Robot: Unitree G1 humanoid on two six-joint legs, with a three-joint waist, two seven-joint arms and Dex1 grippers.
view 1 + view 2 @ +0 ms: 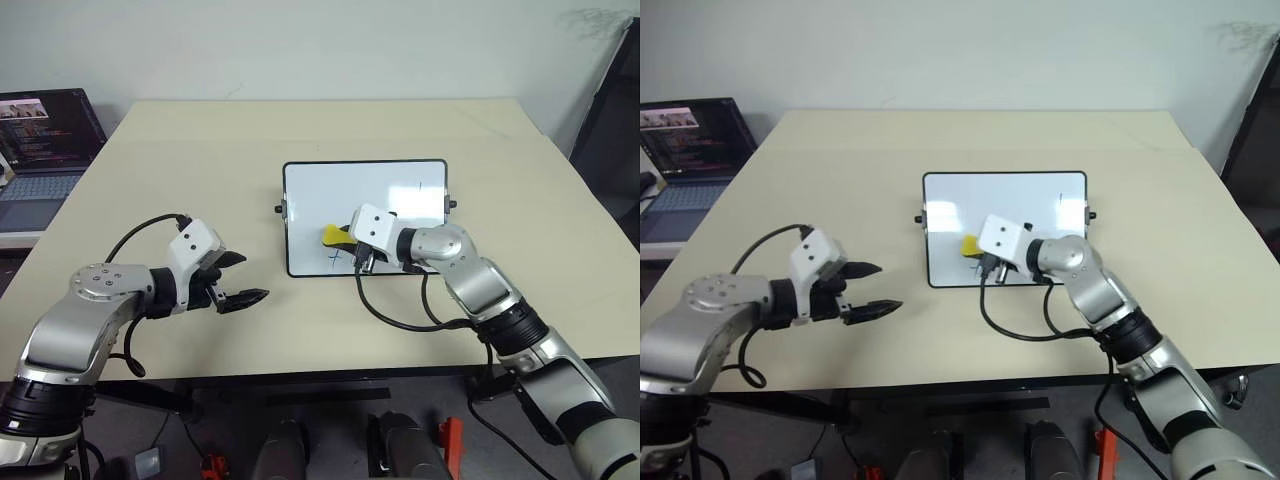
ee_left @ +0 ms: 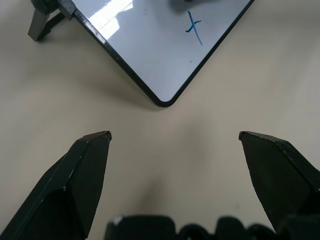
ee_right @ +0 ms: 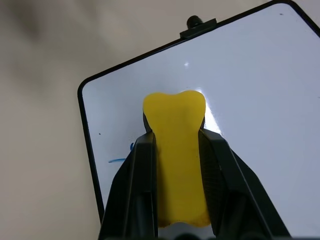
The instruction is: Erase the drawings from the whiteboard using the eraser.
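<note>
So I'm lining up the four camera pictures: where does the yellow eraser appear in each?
Left eye: eraser on the whiteboard's lower middle.
Right eye: eraser, same spot.
Left wrist: not in it.
Right wrist: centre, between the right gripper's fingers.
Shared landmark: the whiteboard's black frame.

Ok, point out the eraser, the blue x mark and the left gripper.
eraser [image 3: 175,150], right wrist view, middle of its yellow body.
blue x mark [image 2: 194,27], left wrist view, where its strokes cross.
left gripper [image 1: 238,279], left eye view, midway between its fingertips.

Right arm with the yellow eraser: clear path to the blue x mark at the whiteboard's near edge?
Probably yes. The right gripper, shut on the yellow eraser, is over the glossy white whiteboard right beside the blue x mark; nothing lies between them.
</note>
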